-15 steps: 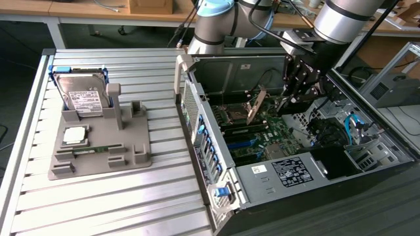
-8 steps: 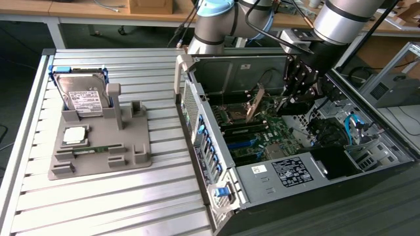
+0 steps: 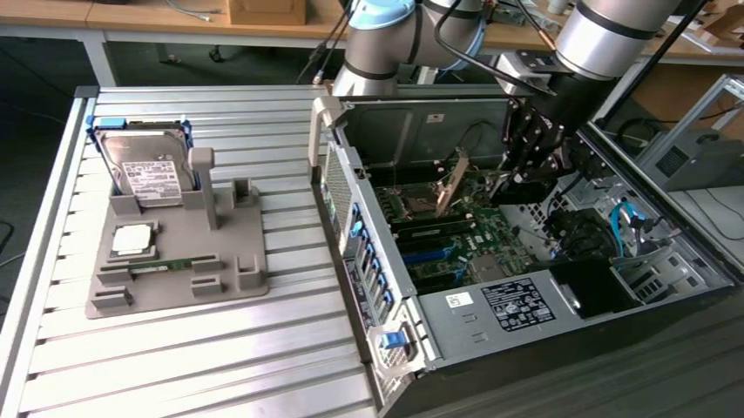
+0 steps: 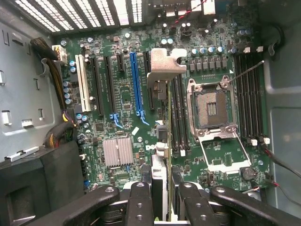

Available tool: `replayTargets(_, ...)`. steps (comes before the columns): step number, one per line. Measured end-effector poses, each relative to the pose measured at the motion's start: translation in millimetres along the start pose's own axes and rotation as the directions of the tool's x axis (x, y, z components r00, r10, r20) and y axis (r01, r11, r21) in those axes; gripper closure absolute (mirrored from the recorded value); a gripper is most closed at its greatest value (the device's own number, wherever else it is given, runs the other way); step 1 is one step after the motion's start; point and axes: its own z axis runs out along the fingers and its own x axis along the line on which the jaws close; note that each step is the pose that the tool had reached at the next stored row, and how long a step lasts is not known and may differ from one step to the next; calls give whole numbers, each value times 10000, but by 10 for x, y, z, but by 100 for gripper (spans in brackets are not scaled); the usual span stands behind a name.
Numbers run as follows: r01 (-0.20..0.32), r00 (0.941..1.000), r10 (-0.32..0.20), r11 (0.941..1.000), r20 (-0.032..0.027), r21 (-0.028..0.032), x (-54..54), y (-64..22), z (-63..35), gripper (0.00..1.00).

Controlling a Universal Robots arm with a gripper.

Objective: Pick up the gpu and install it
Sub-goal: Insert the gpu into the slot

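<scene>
- The gripper (image 3: 513, 185) hangs inside the open computer case (image 3: 384, 261), right of centre in the exterior view. Its fingers (image 4: 141, 202) pinch one end of the gpu (image 4: 160, 165).
- The gpu stands on edge above the motherboard (image 4: 117, 117), with its silver bracket (image 4: 164, 61) at the end far from the fingers.
- The step in hand looks like lining the card up with a slot; which slot, I cannot tell.
- To do it well, I think the card must stay upright, not tilted, its long edge parallel to the slots (image 4: 136, 80), with the grip firm.
</scene>
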Motion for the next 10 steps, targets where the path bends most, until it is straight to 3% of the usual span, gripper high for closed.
replayTargets(6,-2,10000,2,10000,1,1,2,10,1,73)
replayTargets(10,0,10000,0,10000,2,-1,23,85,7,73)
